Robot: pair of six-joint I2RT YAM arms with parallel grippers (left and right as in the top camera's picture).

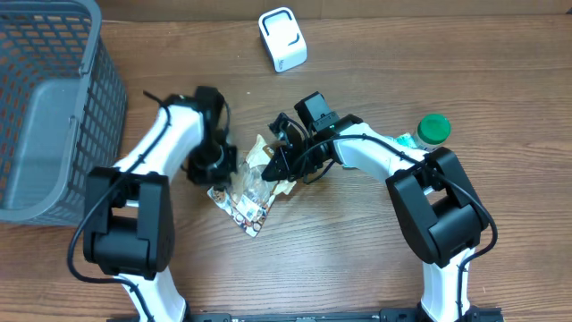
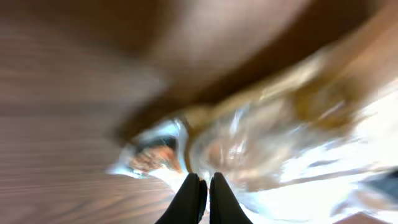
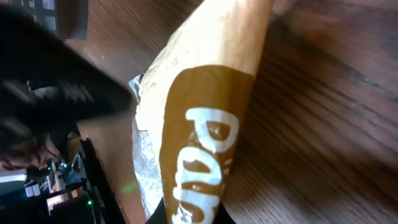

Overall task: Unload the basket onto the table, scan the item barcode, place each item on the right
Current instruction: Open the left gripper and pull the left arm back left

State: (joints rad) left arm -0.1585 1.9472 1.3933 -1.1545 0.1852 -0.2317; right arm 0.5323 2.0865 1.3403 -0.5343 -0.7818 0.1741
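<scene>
Packet (image 3: 199, 93), long axis diagonal on the table, is pinched by the right gripper (image 1: 284, 163); left gripper (image 2: 204, 194) is closed at its edge; scanner (image 1: 282, 39) and basket (image 1: 54, 107) are set well apart.

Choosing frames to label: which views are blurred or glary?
Overhead: sharp and evenly lit, packet clear. Left wrist: heavy motion blur, white glare on the packet's foil; only the fingers are crisp. Right wrist: packet lettering sharp, dark shape at upper left smeared.
</scene>
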